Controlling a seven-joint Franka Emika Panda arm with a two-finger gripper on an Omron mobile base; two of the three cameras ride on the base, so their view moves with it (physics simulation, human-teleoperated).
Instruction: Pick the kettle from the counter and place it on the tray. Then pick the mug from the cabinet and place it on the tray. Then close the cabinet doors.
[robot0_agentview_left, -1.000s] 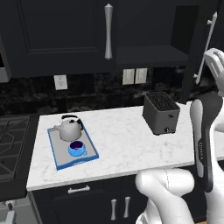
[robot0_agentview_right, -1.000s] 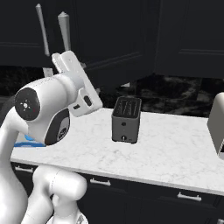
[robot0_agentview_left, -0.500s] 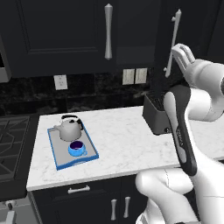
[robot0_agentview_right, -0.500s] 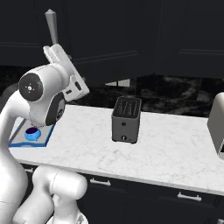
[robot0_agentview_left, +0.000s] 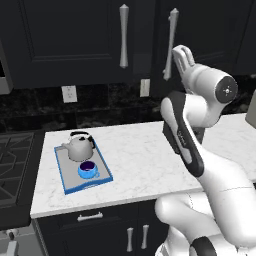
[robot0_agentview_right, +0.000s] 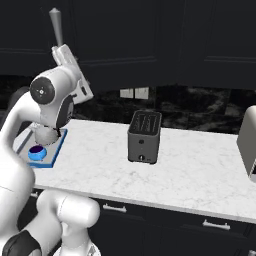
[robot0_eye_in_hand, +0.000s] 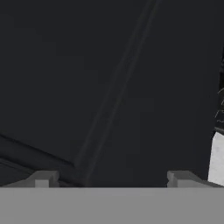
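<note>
Since half a second ago the white arm has swung further left across the front of the dark navy-black panelled cabinet doors (robot0_agentview_left: 75, 40), and its two-finger gripper (robot0_agentview_left: 183, 54) now points up just beside the long silver bar handle (robot0_agentview_left: 171, 44) of the right-hand door, whether touching it I cannot tell. The jaws are spread wide with nothing between them; in the hand view their two tips (robot0_eye_in_hand: 43, 178) stand well apart before a dark door panel. The left door looks shut, the right-hand one still partly open. Well below and left of the jaws, the squat light-grey kettle (robot0_agentview_left: 77, 147) with its black arched handle sits on the flat grey tray with a raised blue rim (robot0_agentview_left: 62, 167), and the small bright-blue mug (robot0_agentview_left: 88, 170) rests just in front of the kettle. The tray lies on the white marble counter (robot0_agentview_left: 135, 170). A boxy dark-grey toaster (robot0_agentview_right: 144, 137) stands on the counter below the jaws
</note>
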